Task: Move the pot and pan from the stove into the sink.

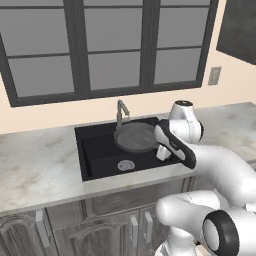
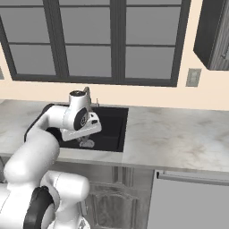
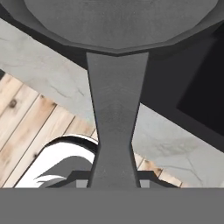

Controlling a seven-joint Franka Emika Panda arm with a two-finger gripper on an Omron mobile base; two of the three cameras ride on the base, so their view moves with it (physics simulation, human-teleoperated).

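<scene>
the pan (image 1: 135, 137) is held over the black sink (image 1: 100, 152), its round body toward the back of the basin, just in front of the faucet (image 1: 121, 113), and the handle (image 3: 116, 127) runs straight back into the gripper (image 1: 162, 151). the jaws are clamped on that handle; in the hand view it fills the gap between the tips. whether the pan's underside already rests on the basin floor or hangs just above it i cannot tell. so the pan's half of the job looks nearly done: it is over the basin and needs only setting down and letting go. the pot and the stove lie outside these pictures, so by my reckoning the pot is yet to be fetched.

around the sink, the marble bench (image 1: 40, 165) runs off at 9 o'clock and 3 o'clock. the drain (image 1: 126, 164) sits at 6 o'clock from the pan. the faucet, close at the pan's 12 o'clock, is the one thing i'd judge could snag it.
</scene>
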